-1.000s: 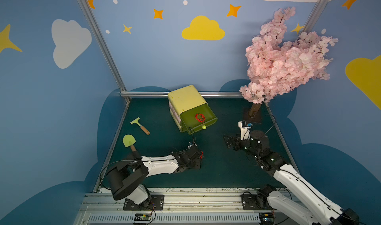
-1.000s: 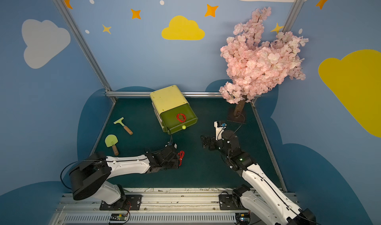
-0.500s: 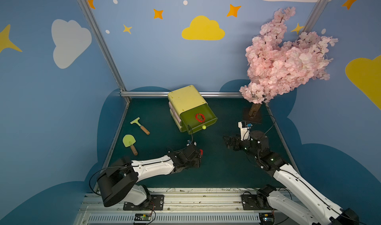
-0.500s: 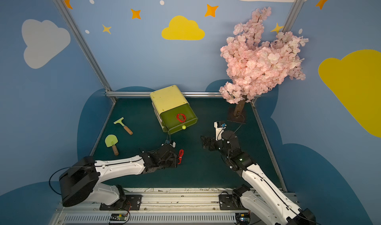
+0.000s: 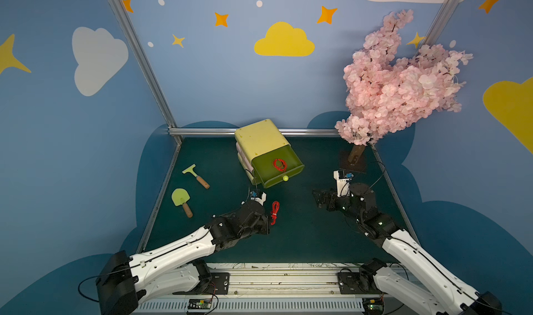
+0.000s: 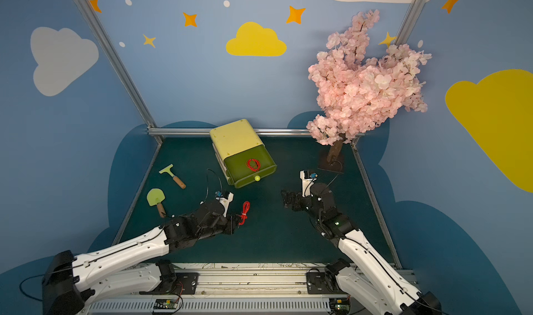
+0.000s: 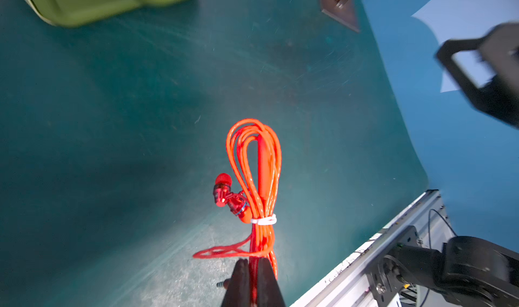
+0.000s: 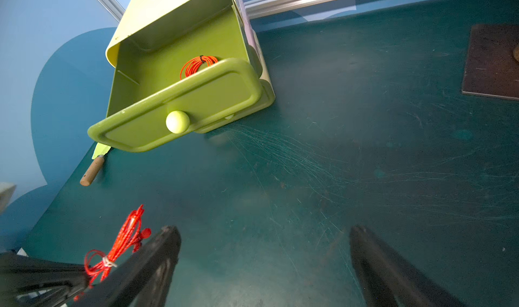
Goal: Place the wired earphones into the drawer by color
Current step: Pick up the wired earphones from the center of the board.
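The left pincer [image 7: 252, 266] has its two dark fingers pressed together on the tail end of a red wired earphone bundle [image 7: 257, 184], the cable strands pinched between the tips just below a white tie [image 7: 264, 220] that cinches the coil. Beyond the tips the bundle runs straight out from the pincer: first the tie, then the two red earbuds [image 7: 224, 194] sticking out to one side, then the long loop of cable at the far end. From how it looks, this is a very light, limp thing, with nothing stiff in it but the buds and the slim inline piece; it should droop and swing when carried, and thin smooth strands could slide out of a loose pinch. The safest hold is probably where all strands are gathered, at or next to the tie, not a single loop and not the buds. Farther out, ahead of the pincer, the green drawer [image 5: 277, 166] stands pulled open from the yellow-green cabinet [image 5: 258, 137], and another red coil [image 5: 279, 165] already lies inside it. The right pincer [image 8: 264, 266] is spread wide with nothing between its fingers, well off to the side of the held bundle, above bare mat [image 8: 365, 151].
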`<state>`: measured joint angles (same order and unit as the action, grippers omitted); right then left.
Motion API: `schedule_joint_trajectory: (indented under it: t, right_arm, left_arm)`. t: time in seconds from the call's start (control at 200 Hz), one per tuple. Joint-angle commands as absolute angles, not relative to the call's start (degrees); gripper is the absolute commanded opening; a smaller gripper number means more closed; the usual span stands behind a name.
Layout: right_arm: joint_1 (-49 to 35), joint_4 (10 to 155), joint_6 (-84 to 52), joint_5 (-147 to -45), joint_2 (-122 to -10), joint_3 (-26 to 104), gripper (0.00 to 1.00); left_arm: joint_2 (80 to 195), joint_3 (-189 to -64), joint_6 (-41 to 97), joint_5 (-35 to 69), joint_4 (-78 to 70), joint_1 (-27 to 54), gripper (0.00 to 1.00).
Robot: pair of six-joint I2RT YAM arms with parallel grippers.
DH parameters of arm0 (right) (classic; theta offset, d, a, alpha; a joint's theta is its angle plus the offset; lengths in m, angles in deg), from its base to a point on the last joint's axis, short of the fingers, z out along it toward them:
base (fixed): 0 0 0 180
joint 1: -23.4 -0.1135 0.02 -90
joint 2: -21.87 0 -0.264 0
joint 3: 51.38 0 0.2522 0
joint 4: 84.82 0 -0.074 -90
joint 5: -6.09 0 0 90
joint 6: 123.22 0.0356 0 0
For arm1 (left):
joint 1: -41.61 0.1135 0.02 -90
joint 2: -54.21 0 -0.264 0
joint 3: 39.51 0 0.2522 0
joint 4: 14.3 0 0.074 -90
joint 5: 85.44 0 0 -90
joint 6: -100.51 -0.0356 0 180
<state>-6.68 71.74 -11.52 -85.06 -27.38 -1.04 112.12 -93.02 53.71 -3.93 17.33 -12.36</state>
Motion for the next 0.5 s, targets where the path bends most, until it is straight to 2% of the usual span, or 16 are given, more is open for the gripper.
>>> schedule_joint_trajectory:
  t: [0.0, 0.235, 0.496]
  right_arm:
    - [-6.57, 73.24, -11.11, -85.83, -27.41, -1.24, 0.98]
    - [-6.57, 73.02, -10.90, -86.09, -27.17, -1.32, 0.98]
    - [-6.57, 72.97, -11.10, -87.14, -27.17, -1.60, 0.98]
  left_arm:
    - [109.03, -96.25, 50.52, -4.61, 21.22, -11.33, 0.09]
    - [107.43, -100.36, 47.61, -1.86, 22.63, -7.50, 0.09]
    - [111.84, -107.77, 42.92, 3.50, 21.66, -1.03, 0.09]
